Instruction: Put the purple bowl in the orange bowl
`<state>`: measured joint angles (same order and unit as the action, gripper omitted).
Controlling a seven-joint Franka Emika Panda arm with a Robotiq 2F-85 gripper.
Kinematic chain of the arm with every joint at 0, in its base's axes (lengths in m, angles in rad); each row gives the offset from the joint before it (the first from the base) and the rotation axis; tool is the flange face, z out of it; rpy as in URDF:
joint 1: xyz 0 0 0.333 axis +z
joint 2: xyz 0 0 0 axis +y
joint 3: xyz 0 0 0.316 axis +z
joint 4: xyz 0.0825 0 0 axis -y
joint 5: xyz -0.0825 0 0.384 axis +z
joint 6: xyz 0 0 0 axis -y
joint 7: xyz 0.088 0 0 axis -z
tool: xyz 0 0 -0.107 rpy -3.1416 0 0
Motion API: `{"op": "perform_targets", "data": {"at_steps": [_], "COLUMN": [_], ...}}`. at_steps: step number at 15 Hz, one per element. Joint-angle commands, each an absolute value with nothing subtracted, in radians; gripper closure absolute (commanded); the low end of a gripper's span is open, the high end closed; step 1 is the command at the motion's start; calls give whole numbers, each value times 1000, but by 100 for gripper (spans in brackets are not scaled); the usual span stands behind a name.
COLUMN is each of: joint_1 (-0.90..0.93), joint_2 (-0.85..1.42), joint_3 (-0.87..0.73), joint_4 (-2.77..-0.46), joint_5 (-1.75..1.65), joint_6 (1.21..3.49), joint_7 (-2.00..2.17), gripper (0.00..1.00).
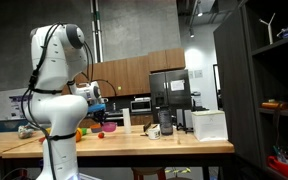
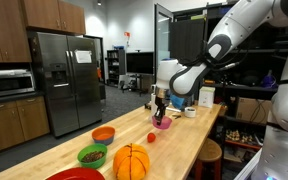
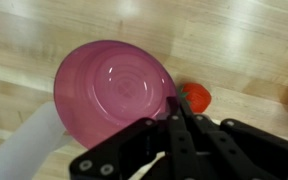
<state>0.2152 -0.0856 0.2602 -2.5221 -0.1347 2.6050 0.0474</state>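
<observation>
- Gripper (image 3: 178,106) is pinched onto the purple bowl (image 2: 162,123) rim, mid-tabletop (image 2: 198,142)
- Orange bowl (image 2: 103,133) is empty near the refrigerator-side (image 2: 64,80) edge, so transfer and release likely remain

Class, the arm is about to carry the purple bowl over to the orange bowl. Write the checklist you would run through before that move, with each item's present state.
1. Gripper on the purple bowl: ok. In the wrist view the fingers appear closed on its rim.
2. Purple bowl empty: ok.
3. Purple bowl lifted off the table: cannot tell.
4. Orange bowl upright: ok. Whether it is empty: it appears so.
5. Low path clear: not ok. The small red object lies beside the purple bowl on the orange bowl's side, so it is probably safer to carry above it.
</observation>
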Motion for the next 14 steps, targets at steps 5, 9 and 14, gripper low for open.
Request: {"op": "perform_targets", "data": {"at_steps": [5, 9, 14], "joint_1": [268, 296, 319], "joint_2": [-34, 22, 99], "joint_3": [308, 326, 337], "joint_4": [-2408, -2355, -2280], "joint_5": [-226, -229, -245], "joint_6": [2587, 2603, 2606], "joint_7": [11, -64, -208], "gripper": [99, 99, 99]}}
